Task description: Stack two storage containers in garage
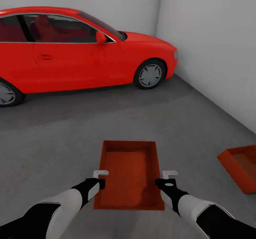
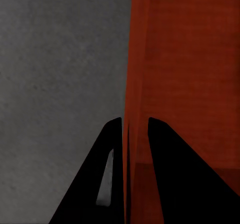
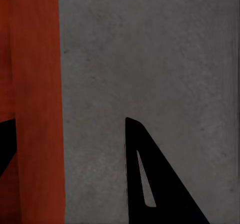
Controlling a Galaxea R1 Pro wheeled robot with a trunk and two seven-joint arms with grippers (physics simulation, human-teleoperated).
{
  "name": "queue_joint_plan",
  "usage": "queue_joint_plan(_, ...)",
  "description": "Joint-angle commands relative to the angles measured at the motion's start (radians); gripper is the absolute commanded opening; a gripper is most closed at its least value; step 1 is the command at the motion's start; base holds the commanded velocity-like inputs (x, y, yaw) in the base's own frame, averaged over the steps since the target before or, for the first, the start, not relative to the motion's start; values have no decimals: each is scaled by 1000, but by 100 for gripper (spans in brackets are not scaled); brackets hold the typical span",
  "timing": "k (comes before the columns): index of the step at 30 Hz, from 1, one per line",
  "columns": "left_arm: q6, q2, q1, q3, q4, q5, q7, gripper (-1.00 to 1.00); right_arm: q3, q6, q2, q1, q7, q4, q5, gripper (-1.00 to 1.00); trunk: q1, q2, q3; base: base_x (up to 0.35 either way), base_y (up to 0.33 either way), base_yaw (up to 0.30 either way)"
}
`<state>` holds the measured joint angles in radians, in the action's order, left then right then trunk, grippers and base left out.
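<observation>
left gripper pinches container wall; right gripper jaws apart (straddling wall).

Grey mottled concrete floor; plain white walls met at 1 o'clock; red car parked at 11 o'clock.

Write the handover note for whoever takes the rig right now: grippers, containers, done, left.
Left gripper: shut on the left wall of the held container.
Right gripper: open, straddling that container's right wall, not clamped.
Other container: on the garage floor at the robot's right, beside the white wall; red car ahead.
Done: both containers are in the garage, one down on the floor.
Left: carry the held container over and stack it on the other.
</observation>
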<state>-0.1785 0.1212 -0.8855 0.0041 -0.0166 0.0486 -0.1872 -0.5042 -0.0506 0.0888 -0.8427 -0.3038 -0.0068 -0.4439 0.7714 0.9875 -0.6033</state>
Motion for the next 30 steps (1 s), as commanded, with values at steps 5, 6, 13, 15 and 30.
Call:
queue_joint_plan(5, -6, 0, 0, -12, -2, 2, -6, -100, -5, -6, 0, -1, -6, 2, -13, -100, 1, 1, -1, 322, 0, -250)
queue_joint_plan(6, -6, 0, 0, -12, -2, 2, -6, -100, -5, -6, 0, -1, -6, 2, -13, -100, 1, 1, -1, 322, 0, -250)
queue_joint_plan(13, -6, 0, 0, -12, -2, 2, -6, -100, -5, -6, 0, -1, -6, 2, -13, -100, 1, 1, -1, 322, 0, -250)
queue_joint_plan(15, -6, 0, 0, -12, -2, 2, -6, -100, -5, -6, 0, -1, -6, 2, -13, -100, 1, 1, -1, 322, 0, -250)
queue_joint_plan(30, -6, 1, 0, -12, -2, 1, -6, -100, -5, -6, 1, -1, -6, 2, -13, -100, 1, 1, -1, 322, 0, -250)
